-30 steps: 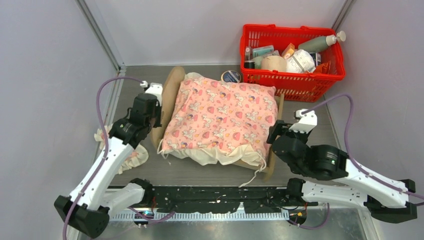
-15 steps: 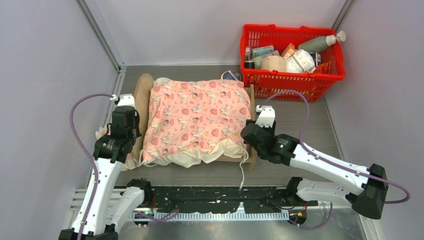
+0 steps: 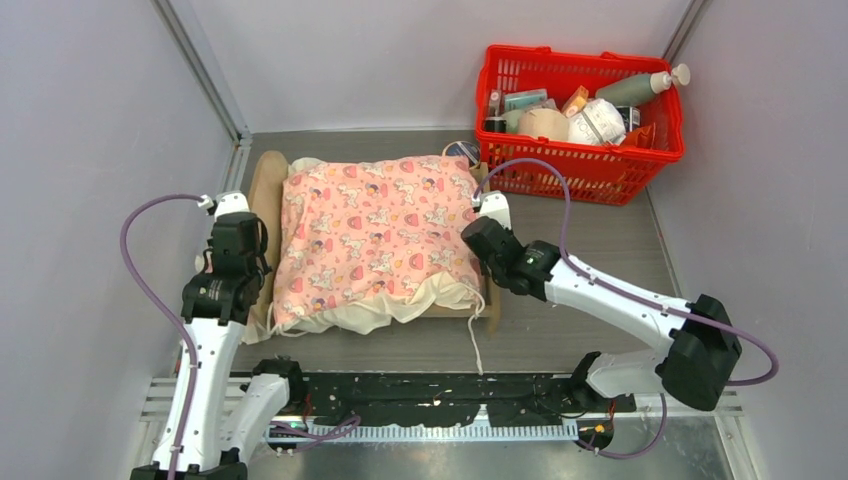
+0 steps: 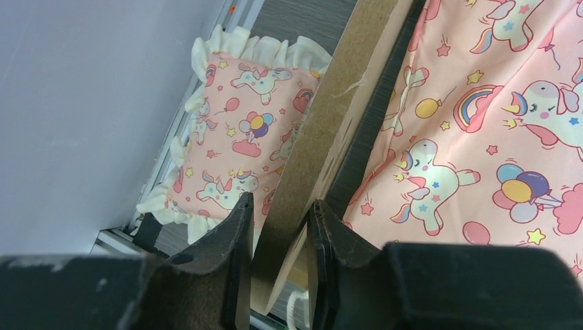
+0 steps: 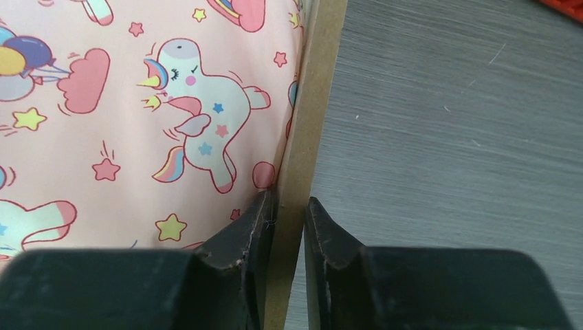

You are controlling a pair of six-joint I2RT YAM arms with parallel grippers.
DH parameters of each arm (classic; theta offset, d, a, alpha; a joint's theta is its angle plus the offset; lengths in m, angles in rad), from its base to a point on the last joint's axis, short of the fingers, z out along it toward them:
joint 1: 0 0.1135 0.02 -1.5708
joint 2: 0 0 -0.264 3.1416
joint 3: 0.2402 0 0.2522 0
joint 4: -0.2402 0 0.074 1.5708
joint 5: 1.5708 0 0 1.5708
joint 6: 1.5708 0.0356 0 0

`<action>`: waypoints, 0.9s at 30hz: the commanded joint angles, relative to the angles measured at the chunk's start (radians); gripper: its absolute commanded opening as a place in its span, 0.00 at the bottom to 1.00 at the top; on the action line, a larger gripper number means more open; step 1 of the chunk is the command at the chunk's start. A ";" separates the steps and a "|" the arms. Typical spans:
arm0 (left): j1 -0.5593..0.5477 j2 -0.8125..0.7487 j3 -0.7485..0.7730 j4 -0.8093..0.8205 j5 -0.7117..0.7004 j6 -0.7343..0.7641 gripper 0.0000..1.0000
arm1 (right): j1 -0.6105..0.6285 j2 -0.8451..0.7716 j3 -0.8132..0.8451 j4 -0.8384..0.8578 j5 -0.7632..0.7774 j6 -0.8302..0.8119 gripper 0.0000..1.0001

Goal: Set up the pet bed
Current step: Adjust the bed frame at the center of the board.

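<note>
The pet bed (image 3: 264, 185) lies across the table's left half, its plywood headboard (image 4: 344, 110) to the left and its footboard (image 5: 309, 130) to the right. A pink unicorn blanket (image 3: 375, 230) with a cream frill covers its top. My left gripper (image 3: 250, 262) (image 4: 278, 220) has the headboard's edge between its fingers, and both look to be touching it. My right gripper (image 3: 483, 240) (image 5: 289, 213) is shut on the footboard's top edge. The small pink frilled pillow (image 4: 234, 137) lies on the table between the headboard and the left wall.
A red basket (image 3: 590, 172) full of bottles and packets stands at the back right, close to the bed's far right corner. A round tin (image 3: 462, 150) sits just behind the bed. A white cord (image 3: 473, 335) trails from the blanket toward the near edge. The left wall is close beside the headboard.
The bed has slid left and toward the back while turning square. The left arm drew back to the left with it. The right gripper reached the footboard and closed on it.
</note>
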 commanded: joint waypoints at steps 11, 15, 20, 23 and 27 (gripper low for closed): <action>0.027 -0.055 0.118 0.230 -0.185 -0.088 0.00 | -0.118 0.071 0.148 0.305 -0.337 -0.149 0.05; 0.027 -0.053 0.153 0.213 -0.220 -0.075 0.00 | -0.033 0.067 0.117 0.340 -0.370 -0.120 0.05; 0.027 -0.071 0.132 0.211 -0.218 -0.083 0.00 | 0.011 0.115 0.174 0.336 -0.378 -0.089 0.05; 0.027 -0.080 0.122 0.242 -0.169 -0.083 0.00 | 0.028 0.137 0.193 0.333 -0.321 -0.092 0.05; 0.026 -0.085 0.071 0.266 0.026 -0.159 0.00 | -0.026 0.178 0.227 0.341 -0.237 -0.133 0.05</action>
